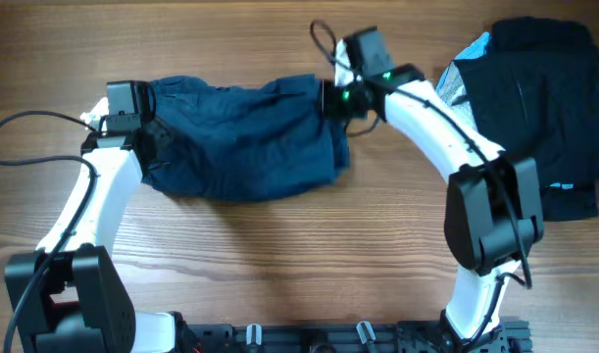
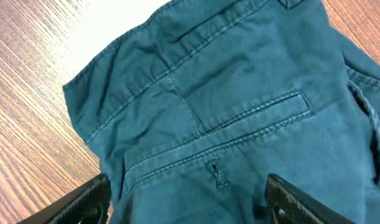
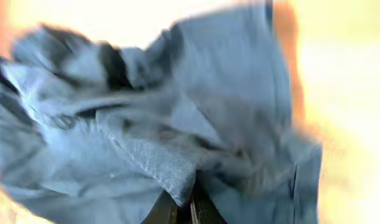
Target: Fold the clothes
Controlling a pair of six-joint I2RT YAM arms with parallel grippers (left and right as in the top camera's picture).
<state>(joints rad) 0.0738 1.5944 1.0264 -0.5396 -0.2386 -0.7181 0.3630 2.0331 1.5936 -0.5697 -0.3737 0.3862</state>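
A pair of dark blue trousers [image 1: 242, 137] lies bunched across the middle of the wooden table. My left gripper [image 1: 154, 137] is at their left end, open, its fingers [image 2: 186, 202] spread either side of the waistband and back pocket [image 2: 239, 118]. My right gripper [image 1: 330, 101] is at the trousers' right end, shut on a fold of the blue cloth [image 3: 177, 177]. The right wrist view is blurred.
A pile of dark clothes [image 1: 534, 98] with a light blue patch lies at the back right of the table [image 1: 299, 245]. Cables run from both arms over the table.
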